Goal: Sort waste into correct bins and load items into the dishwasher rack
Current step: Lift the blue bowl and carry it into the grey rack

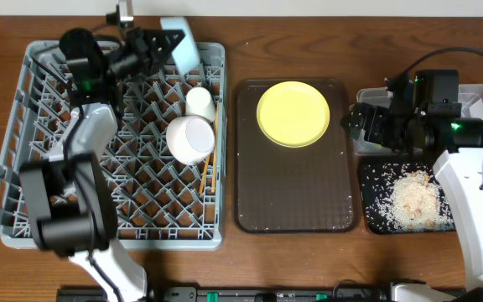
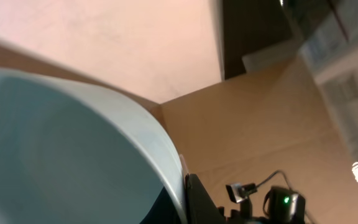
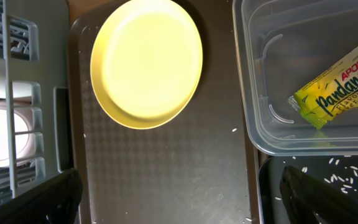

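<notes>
My left gripper (image 1: 171, 44) is shut on the rim of the light blue bowl (image 1: 182, 46), held tilted over the far edge of the grey dishwasher rack (image 1: 166, 210). In the left wrist view the bowl (image 2: 61, 155) fills the lower left of the frame, its rim between two black fingertips (image 2: 199, 200). A white bowl (image 1: 189, 138), a small white cup (image 1: 200, 102) and chopsticks (image 1: 208, 172) sit in the rack. The yellow plate (image 1: 293, 113) (image 3: 146, 62) lies on the brown tray (image 1: 296, 193). My right gripper (image 1: 357, 126) (image 3: 185, 199) hangs open and empty above that tray's right edge. The wrapper (image 3: 337, 84) lies in the clear tub (image 3: 260, 81).
The black tray (image 1: 376, 214) at the front right holds a heap of rice and scattered grains. The clear tub (image 1: 480, 101) stands behind it, partly under my right arm. A black strip with green connectors runs along the front edge.
</notes>
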`<state>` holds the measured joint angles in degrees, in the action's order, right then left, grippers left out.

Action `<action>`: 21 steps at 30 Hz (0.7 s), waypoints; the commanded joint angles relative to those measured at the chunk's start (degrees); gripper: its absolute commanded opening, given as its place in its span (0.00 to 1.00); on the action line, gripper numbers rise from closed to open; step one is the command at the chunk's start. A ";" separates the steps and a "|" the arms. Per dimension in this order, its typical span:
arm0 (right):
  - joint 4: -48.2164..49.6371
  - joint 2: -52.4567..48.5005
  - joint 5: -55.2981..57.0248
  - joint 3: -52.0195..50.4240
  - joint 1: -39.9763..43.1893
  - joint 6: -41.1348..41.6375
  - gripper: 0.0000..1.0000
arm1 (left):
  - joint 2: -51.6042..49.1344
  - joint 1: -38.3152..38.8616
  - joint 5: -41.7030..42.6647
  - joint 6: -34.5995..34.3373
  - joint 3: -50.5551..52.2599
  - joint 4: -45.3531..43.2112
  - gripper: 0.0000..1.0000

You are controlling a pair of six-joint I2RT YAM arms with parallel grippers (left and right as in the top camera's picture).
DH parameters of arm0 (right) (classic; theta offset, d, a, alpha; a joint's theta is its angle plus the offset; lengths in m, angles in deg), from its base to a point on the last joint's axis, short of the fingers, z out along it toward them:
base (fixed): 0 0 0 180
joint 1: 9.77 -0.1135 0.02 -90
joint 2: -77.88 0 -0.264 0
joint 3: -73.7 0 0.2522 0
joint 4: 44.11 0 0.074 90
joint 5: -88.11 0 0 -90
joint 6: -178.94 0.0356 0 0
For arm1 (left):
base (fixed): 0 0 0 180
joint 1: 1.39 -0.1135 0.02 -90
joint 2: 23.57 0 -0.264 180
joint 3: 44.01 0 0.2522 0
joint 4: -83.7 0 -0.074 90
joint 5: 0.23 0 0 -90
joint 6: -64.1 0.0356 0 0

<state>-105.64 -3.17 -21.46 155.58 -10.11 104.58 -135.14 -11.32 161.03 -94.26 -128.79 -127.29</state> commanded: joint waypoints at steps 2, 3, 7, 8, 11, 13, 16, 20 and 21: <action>-0.02 0.04 -0.35 0.11 -0.48 -0.70 0.99 | -5.05 -3.65 5.62 -8.90 -0.20 -1.46 0.06; -0.02 0.04 -0.35 0.11 -0.48 -0.70 0.99 | -5.90 -4.31 5.88 -8.90 -0.20 -1.46 0.06; -0.02 0.04 -0.35 0.11 -0.48 -0.70 0.99 | -7.63 -6.86 7.34 -8.66 -0.20 -1.46 0.06; -0.02 0.04 -0.35 0.11 -0.48 -0.70 0.99 | -7.69 -7.23 7.63 -8.59 -0.20 -1.46 0.07; -0.02 0.04 -0.35 0.11 -0.48 -0.70 0.99 | -7.69 -8.68 8.83 -8.44 -0.20 -1.46 0.27; -0.02 0.04 -0.35 0.11 -0.48 -0.70 0.99 | -7.69 -9.44 9.86 -8.44 -0.20 -1.46 0.40; -0.02 0.04 -0.35 0.11 -0.48 -0.70 0.99 | -7.69 -10.75 11.52 -8.46 -0.20 -1.51 0.42; -0.04 0.04 -0.35 0.11 -0.48 -0.70 0.99 | -7.43 -13.66 13.97 -8.76 -0.20 -1.99 0.42; 0.02 0.04 -0.39 0.11 -0.48 -0.70 0.99 | -7.21 -14.60 14.84 -8.96 -0.20 -2.32 0.42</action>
<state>-105.64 -3.17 -21.46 155.58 -10.11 104.58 -142.46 -23.26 171.98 -102.85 -128.73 -128.87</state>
